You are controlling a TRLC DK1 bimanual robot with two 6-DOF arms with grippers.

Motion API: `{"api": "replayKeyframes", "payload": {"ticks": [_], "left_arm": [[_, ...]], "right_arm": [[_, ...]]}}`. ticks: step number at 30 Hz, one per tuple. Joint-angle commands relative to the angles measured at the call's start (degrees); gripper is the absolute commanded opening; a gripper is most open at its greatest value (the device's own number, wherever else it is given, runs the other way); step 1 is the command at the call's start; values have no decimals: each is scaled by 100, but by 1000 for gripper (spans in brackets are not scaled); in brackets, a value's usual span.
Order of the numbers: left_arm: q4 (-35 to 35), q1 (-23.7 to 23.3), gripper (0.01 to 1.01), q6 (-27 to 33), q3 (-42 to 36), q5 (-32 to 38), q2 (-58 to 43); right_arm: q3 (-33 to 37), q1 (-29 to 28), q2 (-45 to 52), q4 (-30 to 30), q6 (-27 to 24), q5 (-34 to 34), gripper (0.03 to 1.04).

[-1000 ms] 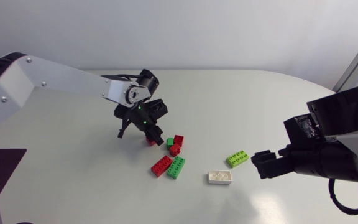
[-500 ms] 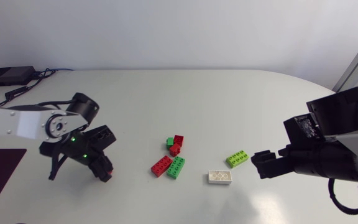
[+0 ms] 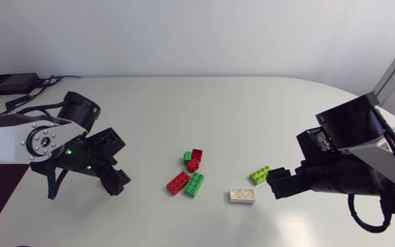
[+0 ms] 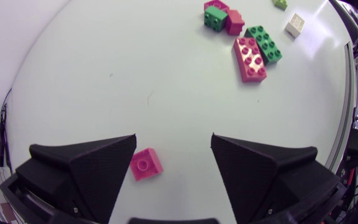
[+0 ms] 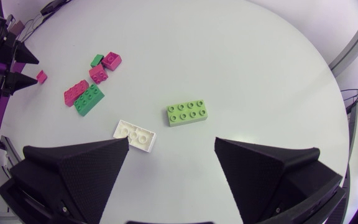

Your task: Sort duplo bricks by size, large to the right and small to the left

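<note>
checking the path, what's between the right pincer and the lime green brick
Only bare tabletop, right wrist view, between right pincer and lime green eight-stud plastic brick.

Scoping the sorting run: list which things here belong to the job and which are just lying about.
Job: small red brick by left gripper; small-brick cluster; large red brick; large green brick; white brick; lime brick.
Lying about: black box, far corner.

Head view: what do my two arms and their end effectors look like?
The left arm is a silver-grey link with bolt heads, a round black joint and green lights on its black wrist. The right arm is bulkier: boxy black housings, a pale link and a looping black cable. The left end effector and the right end effector each have two matte black wedge fingers.
</note>
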State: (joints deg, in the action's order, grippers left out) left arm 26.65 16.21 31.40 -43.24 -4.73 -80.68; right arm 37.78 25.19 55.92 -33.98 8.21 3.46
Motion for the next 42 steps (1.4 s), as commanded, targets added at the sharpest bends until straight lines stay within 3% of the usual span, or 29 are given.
{"api": "replayKeyframes", "payload": {"ticks": [1,8,12,16,22,31,38,42], "left_arm": [[33,120,979,-178,-184,-28,-123],[94,278,977,-398,-360,-28,-140],[165,251,977,-406,-272,-19,-17],[288,128,977,-389,-263,43,53],[507,-12,977,-380,-246,148,229],[613,-267,977,-354,-184,271,229],[630,-337,977,-283,-193,324,202],[622,-337,977,-292,-246,324,114]], "right_arm": [[142,47,68,5,137,49,993],[740,680,1193,190,146,84,993],[1082,1357,1870,726,603,559,993],[1592,1533,2705,928,1385,840,993],[1698,1893,3171,1649,1552,647,993],[2181,2464,4357,1508,2238,111,993],[2348,2297,4331,1042,2440,40,993],[2717,2016,4498,480,2642,-707,993]]}}
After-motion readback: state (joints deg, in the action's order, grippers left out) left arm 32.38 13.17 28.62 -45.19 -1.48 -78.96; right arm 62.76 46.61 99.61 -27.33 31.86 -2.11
